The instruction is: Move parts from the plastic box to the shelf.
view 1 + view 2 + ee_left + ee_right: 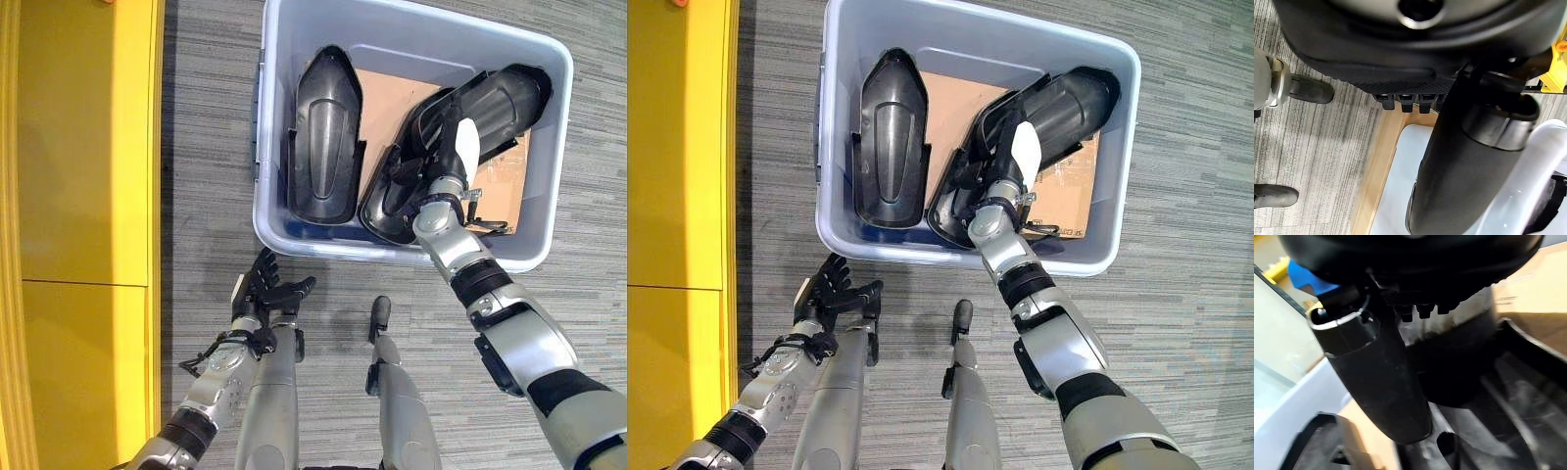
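A pale blue plastic box [421, 37] stands on the grey carpet with three black curved parts in it. The left part [328, 132] lies lengthwise. Beside it, the right part [495, 98] lies slanted toward the box's far right corner. My right hand [453, 162] reaches into the box over this slanted part, its black thumb [1024, 149] straight and its fingers extended along the part's hollow side [1518, 396]. My left hand [263, 294] hangs open over the carpet just in front of the box, fingers spread, holding nothing.
A yellow shelf [78, 196] runs along the left side, a strip of carpet away from the box. A brown cardboard sheet [387, 98] covers the box floor under the parts.
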`<state>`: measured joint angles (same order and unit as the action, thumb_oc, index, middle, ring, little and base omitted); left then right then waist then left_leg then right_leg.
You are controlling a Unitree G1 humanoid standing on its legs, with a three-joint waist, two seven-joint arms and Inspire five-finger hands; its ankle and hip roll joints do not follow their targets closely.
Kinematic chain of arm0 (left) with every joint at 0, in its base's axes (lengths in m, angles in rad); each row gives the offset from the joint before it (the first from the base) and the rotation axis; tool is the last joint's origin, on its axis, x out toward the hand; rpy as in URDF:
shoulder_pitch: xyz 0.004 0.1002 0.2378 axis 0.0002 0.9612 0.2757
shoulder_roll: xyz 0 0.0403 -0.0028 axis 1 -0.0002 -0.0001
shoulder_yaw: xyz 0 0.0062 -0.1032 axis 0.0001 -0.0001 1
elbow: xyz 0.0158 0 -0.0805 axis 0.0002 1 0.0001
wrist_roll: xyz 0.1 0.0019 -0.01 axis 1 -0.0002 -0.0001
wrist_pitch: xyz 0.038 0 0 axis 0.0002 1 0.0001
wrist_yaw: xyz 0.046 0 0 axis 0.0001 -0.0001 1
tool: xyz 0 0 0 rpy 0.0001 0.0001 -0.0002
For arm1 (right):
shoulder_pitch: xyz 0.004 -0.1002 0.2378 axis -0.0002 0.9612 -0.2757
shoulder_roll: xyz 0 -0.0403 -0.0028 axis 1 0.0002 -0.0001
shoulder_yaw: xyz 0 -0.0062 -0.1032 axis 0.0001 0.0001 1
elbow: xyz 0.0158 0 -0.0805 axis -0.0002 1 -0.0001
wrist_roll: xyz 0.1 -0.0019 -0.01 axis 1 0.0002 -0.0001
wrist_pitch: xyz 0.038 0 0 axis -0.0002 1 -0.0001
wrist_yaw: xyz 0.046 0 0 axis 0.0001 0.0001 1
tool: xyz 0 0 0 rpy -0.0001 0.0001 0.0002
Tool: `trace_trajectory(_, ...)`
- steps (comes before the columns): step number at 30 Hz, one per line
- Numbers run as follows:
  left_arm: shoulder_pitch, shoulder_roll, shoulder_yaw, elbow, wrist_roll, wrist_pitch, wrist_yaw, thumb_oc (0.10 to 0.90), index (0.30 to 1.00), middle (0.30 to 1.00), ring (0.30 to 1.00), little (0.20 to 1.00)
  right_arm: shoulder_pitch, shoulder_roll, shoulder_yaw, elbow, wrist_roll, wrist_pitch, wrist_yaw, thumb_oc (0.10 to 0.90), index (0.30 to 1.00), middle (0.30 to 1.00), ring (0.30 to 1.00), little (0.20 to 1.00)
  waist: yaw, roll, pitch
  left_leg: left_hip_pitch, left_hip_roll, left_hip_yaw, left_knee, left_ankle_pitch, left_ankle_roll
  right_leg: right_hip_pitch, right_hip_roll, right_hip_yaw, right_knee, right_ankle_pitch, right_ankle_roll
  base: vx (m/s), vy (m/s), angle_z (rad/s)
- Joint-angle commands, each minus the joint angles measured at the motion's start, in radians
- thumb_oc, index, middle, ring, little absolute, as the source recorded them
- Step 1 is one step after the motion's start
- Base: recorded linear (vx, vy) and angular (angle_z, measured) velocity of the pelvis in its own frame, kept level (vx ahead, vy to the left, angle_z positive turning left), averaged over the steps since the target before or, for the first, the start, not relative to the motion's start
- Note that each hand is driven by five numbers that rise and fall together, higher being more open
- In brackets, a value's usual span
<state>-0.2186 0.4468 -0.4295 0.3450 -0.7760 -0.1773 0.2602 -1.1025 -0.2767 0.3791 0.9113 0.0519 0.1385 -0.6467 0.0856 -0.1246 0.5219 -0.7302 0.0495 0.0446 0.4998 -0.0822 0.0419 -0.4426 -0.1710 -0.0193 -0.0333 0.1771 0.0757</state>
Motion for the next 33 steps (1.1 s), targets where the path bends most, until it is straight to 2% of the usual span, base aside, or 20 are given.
trace_trajectory(1, 0.029, -0.015, -0.017, -0.103, 0.015, -0.061, 0.009, 0.9, 1.0, 1.0, 1.0, 1.0, -0.141, -0.077, -0.006, 0.016, 0.002, -0.047, -0.056, 0.9, 1.0, 1.0, 1.0, 1.0, 0.036, 0.047, -0.002, 0.052, 0.0, -0.069, -0.1, -0.001, -0.036, 0.1, -0.029, -0.066, 0.12, -0.11, 0.059, 0.0, 0.0, 0.0)
trace_trajectory(19, 0.048, -0.014, -0.033, -0.118, -0.01, -0.075, 0.024, 0.9, 1.0, 1.0, 1.0, 1.0, -0.204, -0.076, 0.059, 0.272, 0.119, -0.075, -0.026, 0.9, 1.0, 1.0, 1.0, 1.0, 0.042, 0.068, -0.002, -0.033, -0.013, -0.075, -0.061, -0.006, -0.034, 0.024, -0.021, -0.072, 0.154, -0.122, 0.057, 0.0, 0.002, 0.01)
trace_trajectory(20, 0.049, -0.012, -0.037, -0.12, -0.012, -0.078, 0.025, 0.9, 1.0, 1.0, 1.0, 1.0, -0.211, -0.074, 0.072, 0.296, 0.127, -0.076, -0.014, 0.675, 0.684, 0.684, 0.684, 0.684, 0.044, 0.069, -0.002, -0.047, -0.015, -0.077, -0.051, -0.008, -0.034, 0.01, -0.019, -0.074, 0.163, -0.125, 0.057, 0.0, 0.0, 0.0)
trace_trajectory(21, 0.048, -0.014, -0.039, -0.12, -0.014, -0.081, 0.026, 0.9, 1.0, 1.0, 1.0, 1.0, -0.212, -0.07, 0.076, 0.305, 0.132, -0.078, -0.012, 0.4, 0.3, 0.3, 0.3, 0.3, 0.043, 0.071, -0.002, -0.055, -0.015, -0.078, -0.044, -0.01, -0.033, 0.002, -0.017, -0.073, 0.169, -0.127, 0.057, 0.0, 0.0, 0.0)
trace_trajectory(33, 0.042, -0.016, -0.041, -0.106, -0.014, -0.079, 0.04, 0.9, 1.0, 1.0, 1.0, 1.0, -0.168, -0.065, 0.072, 0.309, 0.163, -0.085, -0.022, 0.4, 0.3, 0.3, 0.3, 0.3, 0.03, 0.074, -0.002, -0.084, -0.013, -0.076, -0.013, -0.019, -0.03, -0.04, -0.011, -0.072, 0.209, -0.136, 0.054, 0.0, 0.0, 0.0)
